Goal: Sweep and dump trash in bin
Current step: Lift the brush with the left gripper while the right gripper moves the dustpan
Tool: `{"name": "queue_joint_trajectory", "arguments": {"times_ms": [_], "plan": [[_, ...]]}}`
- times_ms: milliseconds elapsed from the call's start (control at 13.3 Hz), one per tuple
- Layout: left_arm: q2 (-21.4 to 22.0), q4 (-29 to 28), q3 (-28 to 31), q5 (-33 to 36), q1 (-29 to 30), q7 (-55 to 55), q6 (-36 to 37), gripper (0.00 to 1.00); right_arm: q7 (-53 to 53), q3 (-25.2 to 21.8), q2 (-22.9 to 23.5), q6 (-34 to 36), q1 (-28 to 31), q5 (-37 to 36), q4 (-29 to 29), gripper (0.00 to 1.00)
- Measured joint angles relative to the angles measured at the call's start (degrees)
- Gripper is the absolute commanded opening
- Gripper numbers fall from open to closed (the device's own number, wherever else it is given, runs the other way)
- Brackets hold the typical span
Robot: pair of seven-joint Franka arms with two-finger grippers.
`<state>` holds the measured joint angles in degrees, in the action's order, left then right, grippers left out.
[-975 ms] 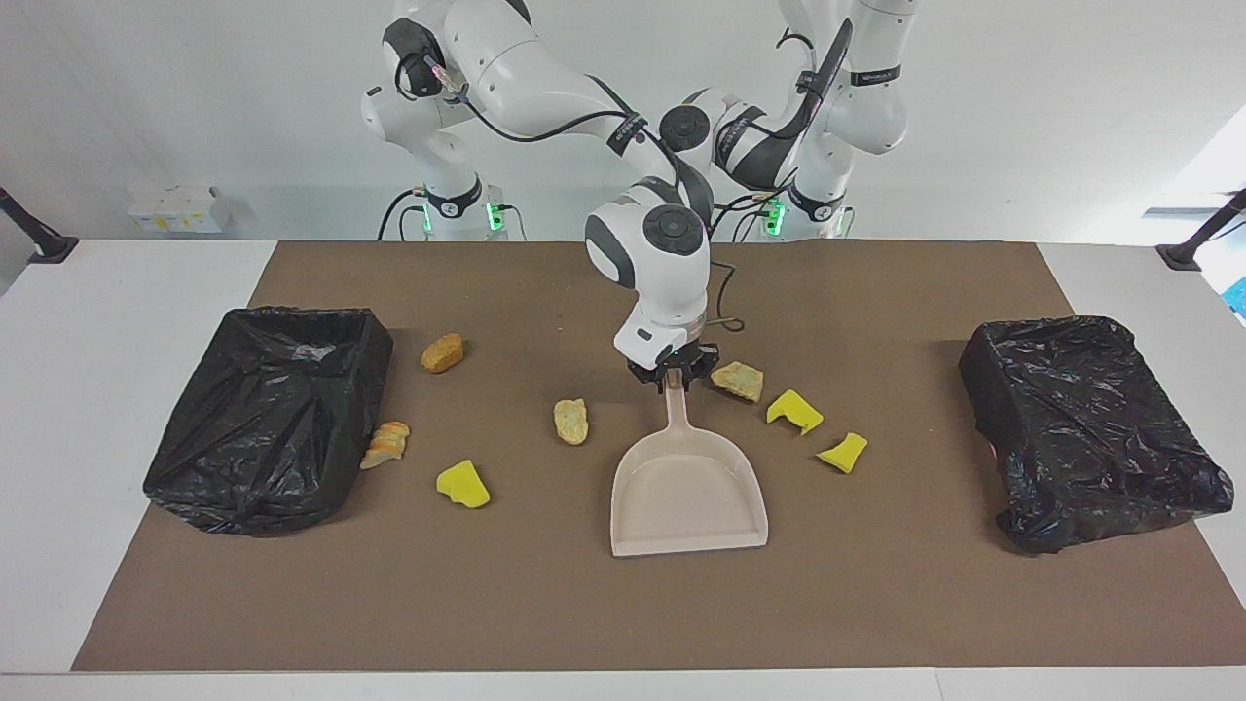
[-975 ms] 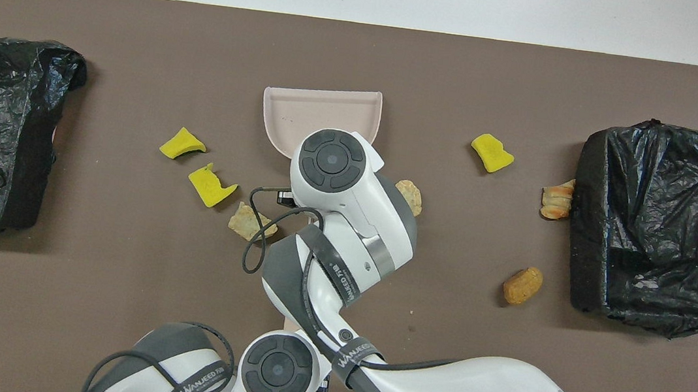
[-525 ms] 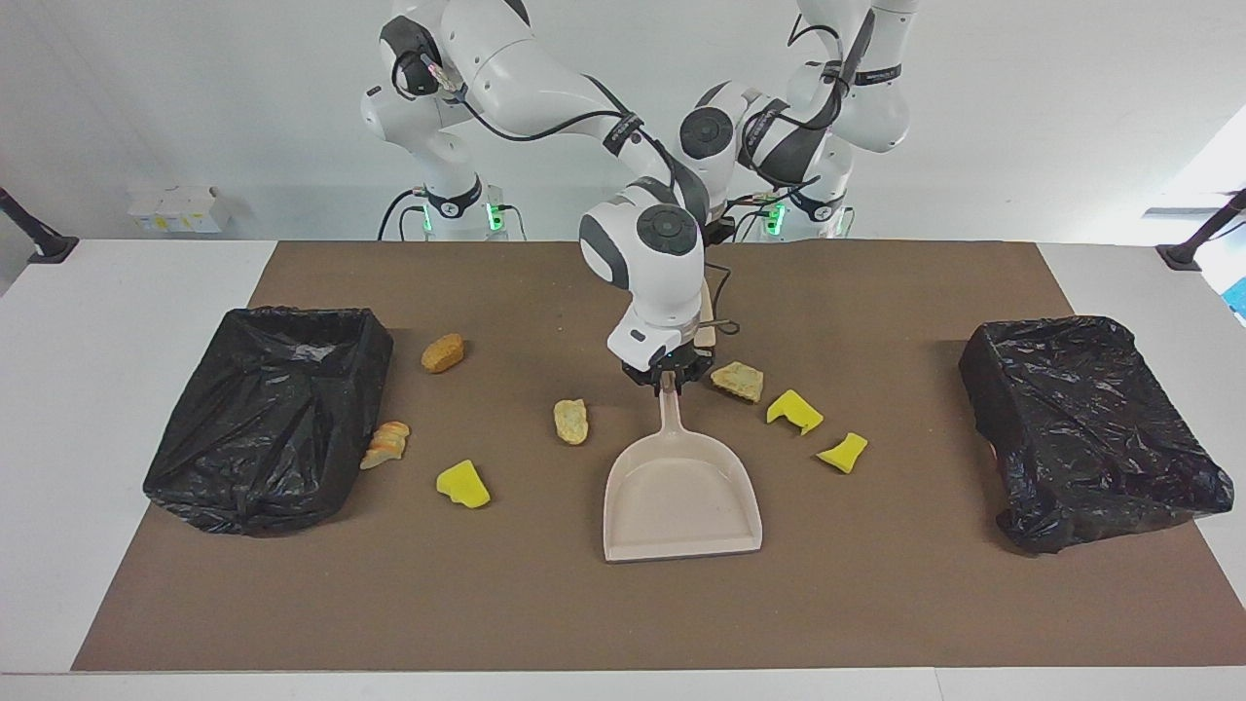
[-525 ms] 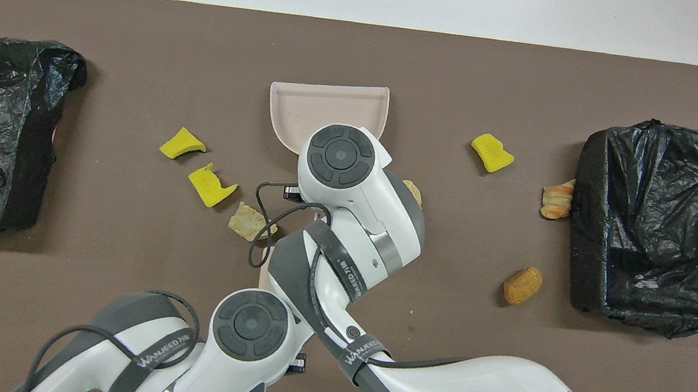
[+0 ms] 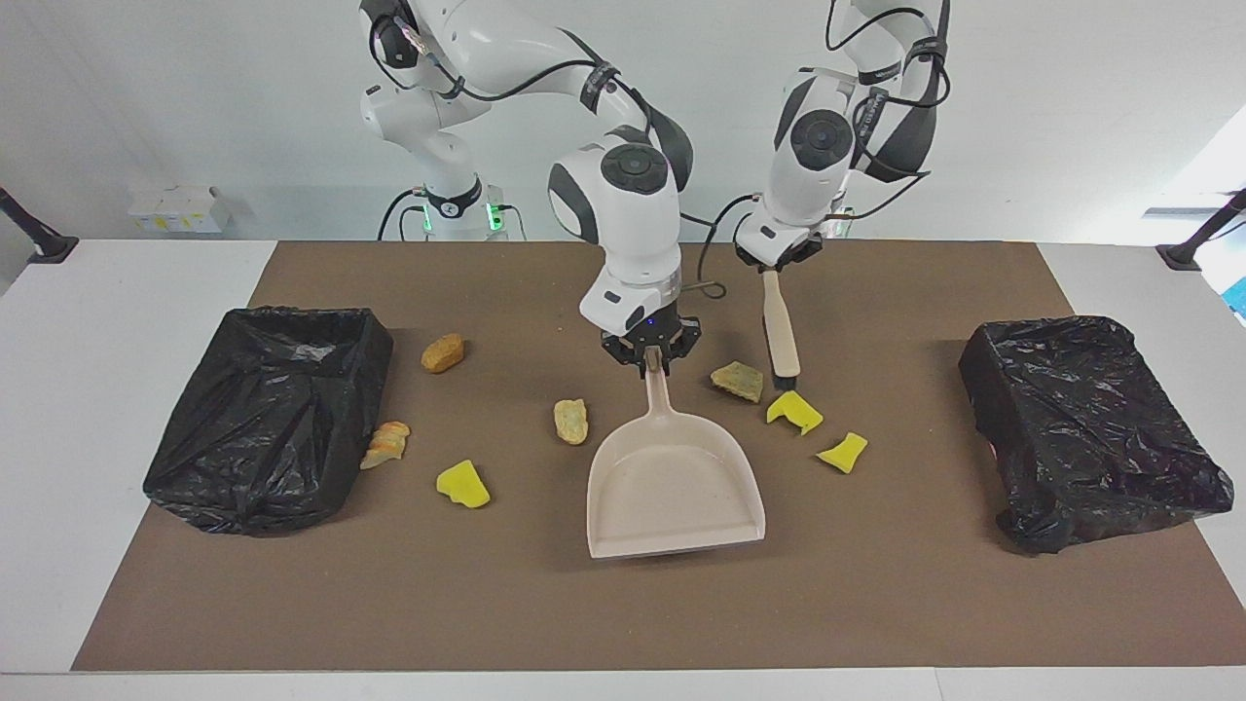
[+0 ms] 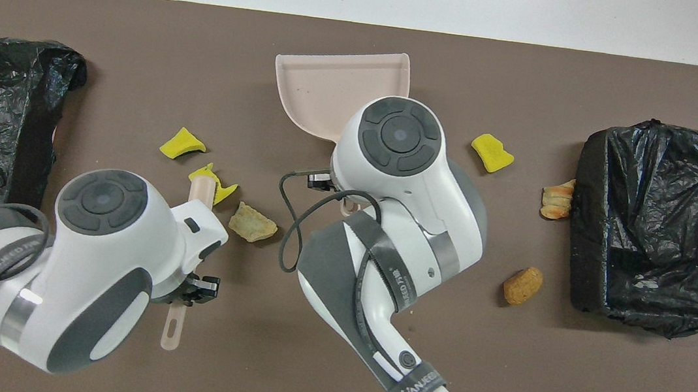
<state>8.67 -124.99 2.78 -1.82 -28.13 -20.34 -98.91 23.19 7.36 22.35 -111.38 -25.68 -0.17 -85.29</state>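
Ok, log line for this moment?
right gripper: shut on dustpan handle | left gripper: shut on brush | trash: unswept | bins: untouched

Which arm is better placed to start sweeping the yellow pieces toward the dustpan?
Left. The left gripper holds the brush, whose dark head hangs over a yellow piece beside the dustpan. The right gripper is shut on the dustpan's handle, so it can only steady it.

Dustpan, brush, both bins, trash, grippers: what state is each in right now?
Dustpan: empty, held by its handle.
Brush: held roughly level, head well above the table.
Trash: seven pieces loose on the table, none swept.
Bins: lined, no trash seen inside.
Right gripper: shut on dustpan.
Left gripper: shut on brush.
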Motion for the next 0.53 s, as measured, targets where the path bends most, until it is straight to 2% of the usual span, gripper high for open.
{"name": "queue_joint_trajectory", "arguments": {"times_ms": [150,300,525], "plan": [[-0.7,1.0,0.1,3.2,6.1,8.7,-0.1,0.0,-12.0,0.0,-2.0,6.6,2.4,0.2,0.0,0.0],[-2.9,4.5,0.1,5.6,11.1,16.0,-0.1,0.0,-20.5,0.0,-3.1,12.4,4.0,0.2,-0.1,0.0],[-6.7,7.4,0.1,9.6,14.8,23.4,-3.4,0.0,-32.5,0.0,-3.4,15.8,4.2,-0.1,-0.5,0.0]]}}
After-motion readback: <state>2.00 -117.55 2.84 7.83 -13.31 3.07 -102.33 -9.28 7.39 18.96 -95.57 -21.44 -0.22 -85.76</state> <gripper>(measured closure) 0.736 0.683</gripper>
